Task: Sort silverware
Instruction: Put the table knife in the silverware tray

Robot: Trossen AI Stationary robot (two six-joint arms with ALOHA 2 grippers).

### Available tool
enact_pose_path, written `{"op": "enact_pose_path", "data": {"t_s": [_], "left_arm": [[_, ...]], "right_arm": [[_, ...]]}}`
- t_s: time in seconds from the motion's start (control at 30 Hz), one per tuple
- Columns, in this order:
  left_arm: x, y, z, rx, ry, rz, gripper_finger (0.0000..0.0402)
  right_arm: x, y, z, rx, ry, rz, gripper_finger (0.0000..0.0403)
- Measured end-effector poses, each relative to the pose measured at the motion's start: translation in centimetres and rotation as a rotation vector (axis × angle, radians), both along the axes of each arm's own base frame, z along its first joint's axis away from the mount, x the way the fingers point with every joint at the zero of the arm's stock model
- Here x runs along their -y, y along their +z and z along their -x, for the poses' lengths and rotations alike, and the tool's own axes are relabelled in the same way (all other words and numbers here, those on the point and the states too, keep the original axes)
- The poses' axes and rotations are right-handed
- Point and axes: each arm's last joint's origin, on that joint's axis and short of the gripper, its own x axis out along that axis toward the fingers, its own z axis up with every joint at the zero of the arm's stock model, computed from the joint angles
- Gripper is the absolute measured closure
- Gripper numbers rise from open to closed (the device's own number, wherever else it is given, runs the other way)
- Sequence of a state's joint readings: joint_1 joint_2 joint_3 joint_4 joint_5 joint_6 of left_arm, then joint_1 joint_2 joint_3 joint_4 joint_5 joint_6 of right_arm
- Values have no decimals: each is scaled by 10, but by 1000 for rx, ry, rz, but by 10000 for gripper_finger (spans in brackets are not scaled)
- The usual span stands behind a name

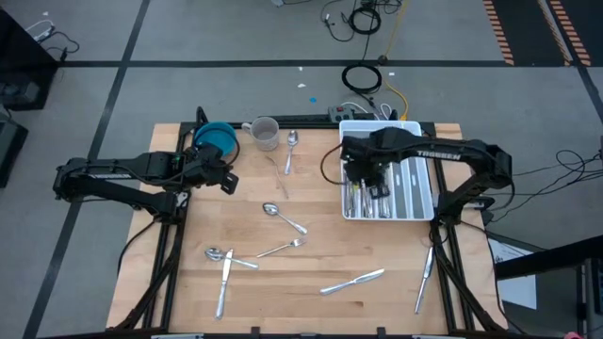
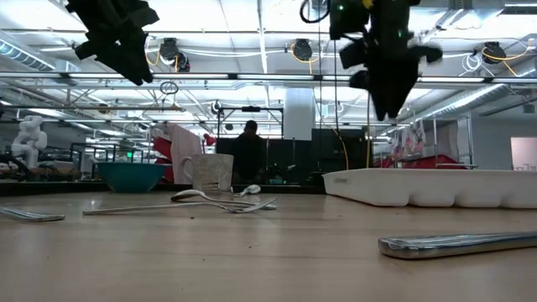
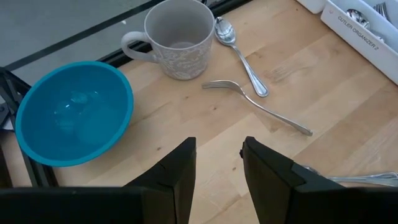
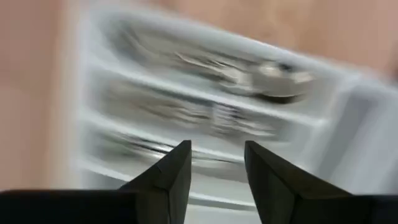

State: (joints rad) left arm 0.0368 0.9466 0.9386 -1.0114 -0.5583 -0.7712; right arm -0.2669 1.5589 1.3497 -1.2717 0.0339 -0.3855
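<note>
Roughly half the job looks done, judging by what already lies in the tray against what is loose on the table [image 1: 311, 301].

On the left, the left gripper [image 3: 217, 168] hovers near the blue bowl [image 1: 217, 138] at the table's far left corner, fingers parted with nothing between them. Just beside the bowl stands a patterned mug [image 1: 265, 133], and next to that lie a spoon [image 1: 291, 149] and a fork [image 1: 278, 176], both unsorted. Toward the middle of the table another spoon [image 1: 284, 217] and a second fork [image 1: 280, 249] lie near each other; nearer the front left, a knife [image 1: 223, 282] lies with a third spoon [image 1: 226, 256] beside its blade end. A second knife [image 1: 352, 281] lies front centre.

Further right, the right gripper [image 4: 216, 168] hangs over the white tray [image 1: 426, 193], above its left compartments; its fingers stand apart and empty, so I judge a piece has been let go there. Silverware [image 4: 249, 74] fills several compartments, though the wrist view is too blurred to tell the kinds apart. A last knife [image 1: 426, 276] lies on the table's right edge, well apart from the rest.

Some eight pieces are left. The mug and bowl crowd the far spoon, and the pieces close together at front left may hinder a clean pick.
</note>
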Motion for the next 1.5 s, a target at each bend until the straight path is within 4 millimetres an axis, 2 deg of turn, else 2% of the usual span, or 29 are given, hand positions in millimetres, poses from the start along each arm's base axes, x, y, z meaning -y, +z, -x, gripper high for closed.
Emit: {"op": "enact_pose_path", "data": {"t_s": [0.1, 0.17, 0.33, 0.47, 0.63, 0.77, 0.87, 0.97, 1.03, 1.33, 1.5], "left_arm": [[0, 0, 0, -1, -1, 0, 265], [0, 0, 0, -2, -2, -2, 265], [0, 0, 0, -30, -39, -23, 265], [0, 0, 0, -31, -39, -23, 265], [0, 0, 0, -30, -39, -23, 265], [0, 0, 0, -31, -39, -23, 265], [0, 0, 0, -36, -47, -28, 265], [0, 0, 0, -55, -72, -43, 265], [0, 0, 0, -58, -76, -45, 265], [0, 0, 0, -57, -76, -44, 265], [0, 0, 0, -54, -76, -45, 265]], "right_arm": [[-15, -2, 6, -56, -285, -233, 261], [-31, -7, 7, -118, -410, -303, 261], [-82, -21, 17, -171, -586, -216, 261], [-117, -28, 37, -150, -856, -210, 261], [-159, -34, 63, -65, -1218, -307, 261], [-188, -39, 88, -62, -1414, -307, 261], [-209, -44, 105, -96, -1508, -275, 261], [-225, -48, 114, -181, -1554, -257, 261], [-232, -53, 115, -278, -1557, -244, 261], [-266, -83, 120, -437, -1486, -119, 261], [-280, -98, 122, -459, -1430, -91, 261]]}}
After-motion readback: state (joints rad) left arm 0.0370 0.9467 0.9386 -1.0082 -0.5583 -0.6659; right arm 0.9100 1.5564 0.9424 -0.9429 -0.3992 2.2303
